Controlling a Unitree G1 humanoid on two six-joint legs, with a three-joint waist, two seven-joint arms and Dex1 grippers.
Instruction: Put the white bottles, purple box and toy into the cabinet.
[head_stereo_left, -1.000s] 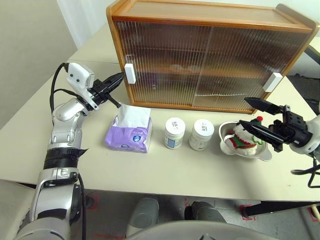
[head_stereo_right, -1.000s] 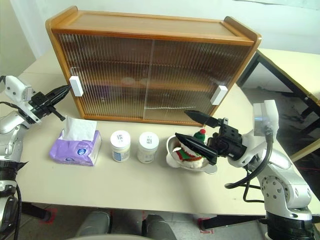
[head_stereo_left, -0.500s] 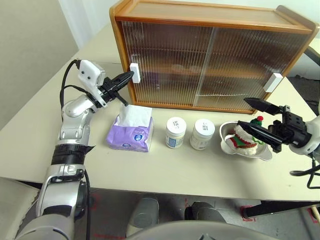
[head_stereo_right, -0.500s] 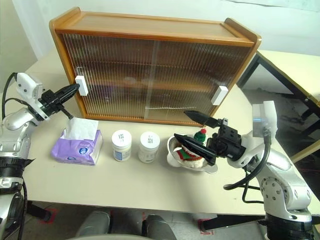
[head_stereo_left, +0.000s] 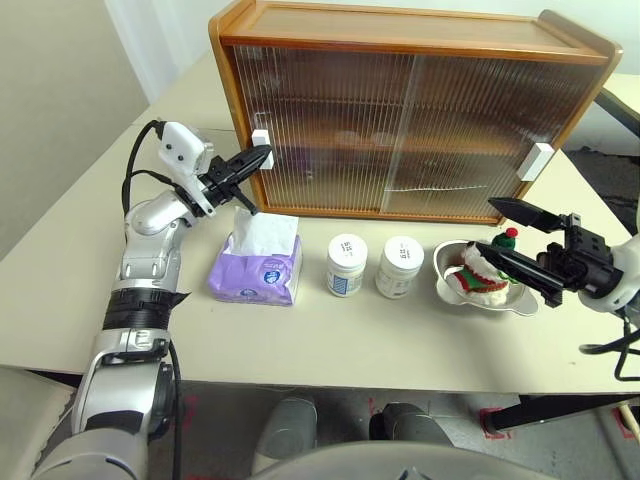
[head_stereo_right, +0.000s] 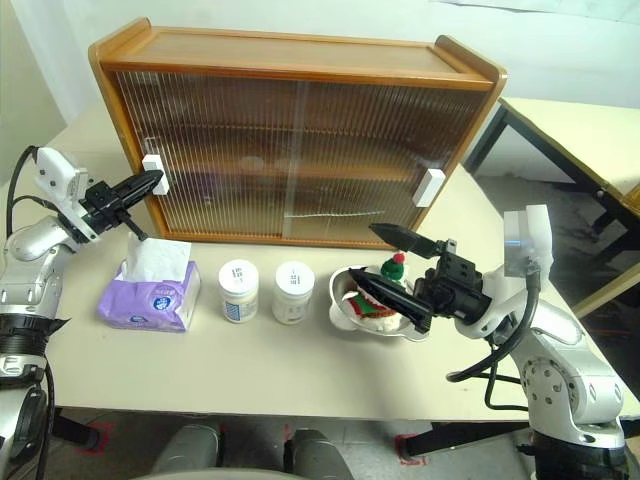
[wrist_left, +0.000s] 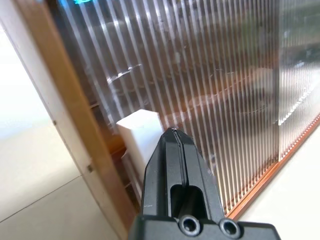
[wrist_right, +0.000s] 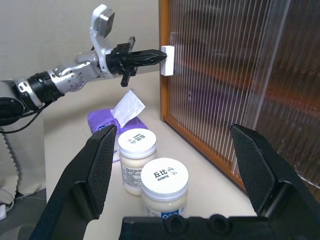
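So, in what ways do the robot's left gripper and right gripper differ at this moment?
The left gripper has its fingers pressed shut, while the right gripper stands wide open. The left gripper's tip is at the white handle on the cabinet's left door; the right gripper hovers by the toy in the metal bowl, one finger above it, gripping nothing. Both have black fingers and hold nothing.
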